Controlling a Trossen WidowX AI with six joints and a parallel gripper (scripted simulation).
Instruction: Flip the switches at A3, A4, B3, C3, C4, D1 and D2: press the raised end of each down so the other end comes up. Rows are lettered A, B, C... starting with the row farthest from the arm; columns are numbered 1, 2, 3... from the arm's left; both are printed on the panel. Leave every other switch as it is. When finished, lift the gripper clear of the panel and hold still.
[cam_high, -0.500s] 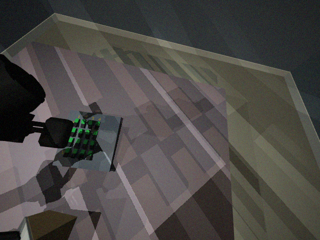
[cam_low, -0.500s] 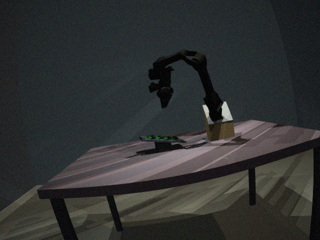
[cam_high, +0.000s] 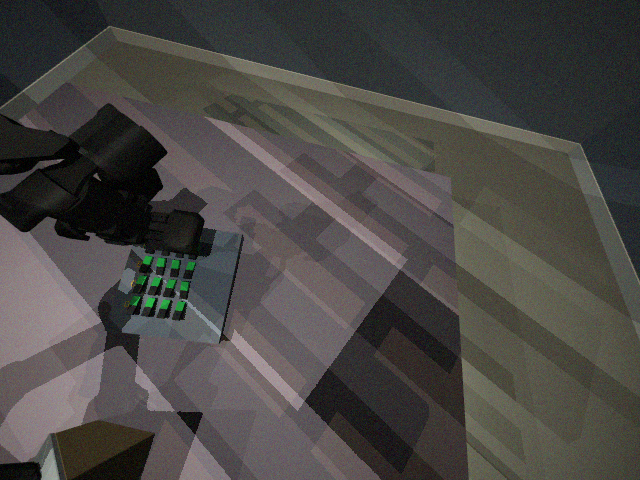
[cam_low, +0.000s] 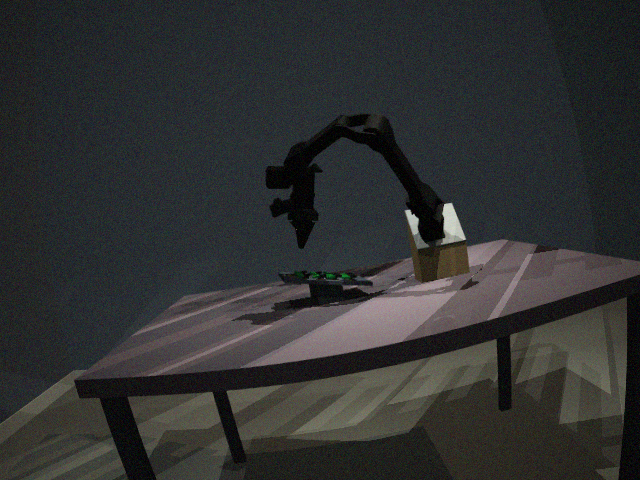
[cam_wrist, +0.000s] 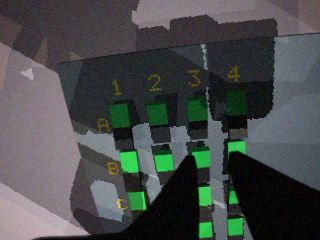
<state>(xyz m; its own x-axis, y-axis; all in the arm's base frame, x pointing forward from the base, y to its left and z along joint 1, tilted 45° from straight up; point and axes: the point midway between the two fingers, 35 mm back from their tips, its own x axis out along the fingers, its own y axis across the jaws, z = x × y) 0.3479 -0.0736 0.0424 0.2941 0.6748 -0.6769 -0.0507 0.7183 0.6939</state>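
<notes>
The panel (cam_high: 217, 279) (cam_low: 359, 281) (cam_wrist: 300, 75) carries rows of two-part rocker switches, green and dark. The wrist view shows A1 (cam_wrist: 120, 115), A2 (cam_wrist: 157, 114), A3 (cam_wrist: 197, 110), A4 (cam_wrist: 236, 102), B1 (cam_wrist: 129, 161), B2 (cam_wrist: 164, 161), B3 (cam_wrist: 201, 157), B4 (cam_wrist: 236, 147), C1 (cam_wrist: 137, 201), C3 (cam_wrist: 205, 196) and C4 (cam_wrist: 233, 196). I cannot tell surely which ends are raised. C2, D1 and D2 are hidden behind a finger. My gripper (cam_low: 301, 245) (cam_wrist: 211, 162) is nearly shut, a narrow empty gap between its tips, above the panel; its tips overlap B3 and B4 in the wrist view.
The panel stands raised on a short pedestal (cam_low: 325, 292) on the table (cam_high: 289, 330) (cam_low: 372, 330). The arm's base sits on a wooden block (cam_high: 103, 446) (cam_low: 444, 260). Dark shadows cross the panel and table.
</notes>
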